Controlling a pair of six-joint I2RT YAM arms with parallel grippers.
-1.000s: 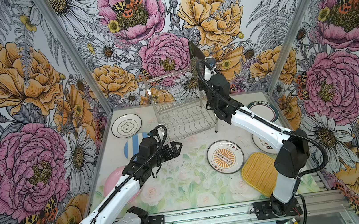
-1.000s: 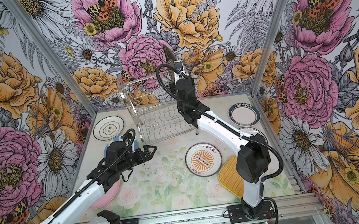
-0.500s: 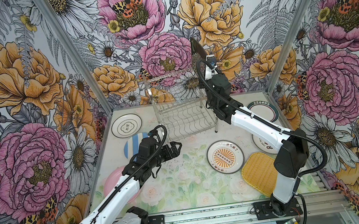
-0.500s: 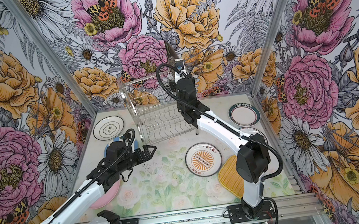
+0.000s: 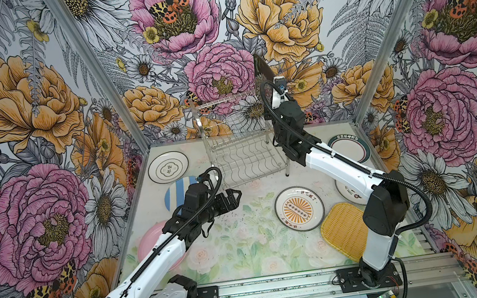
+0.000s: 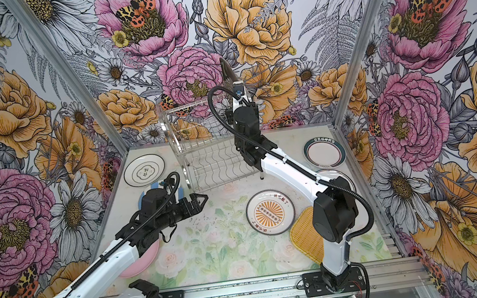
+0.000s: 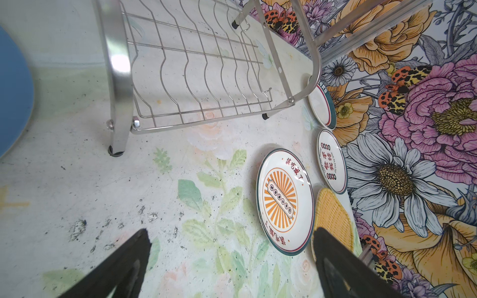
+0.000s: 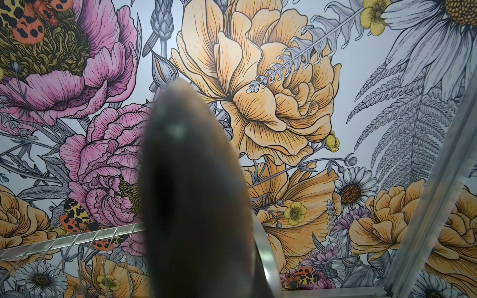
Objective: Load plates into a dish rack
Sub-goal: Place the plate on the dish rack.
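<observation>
While above rack [image 5: 245,161] (edge-up): black plate [image 5: 264,70]

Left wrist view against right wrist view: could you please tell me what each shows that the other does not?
Only left wrist: the open left claw, the orange sunburst plate, the yellow woven plate and the tabletop. Only right wrist: a blurred dark plate, close up. Both: the dish rack and the floral wall.

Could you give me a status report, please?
Left gripper open, empty. Right gripper shut on black round plate, held on edge above shiny steel wire dish rack. Rack empty, path clear.
</observation>
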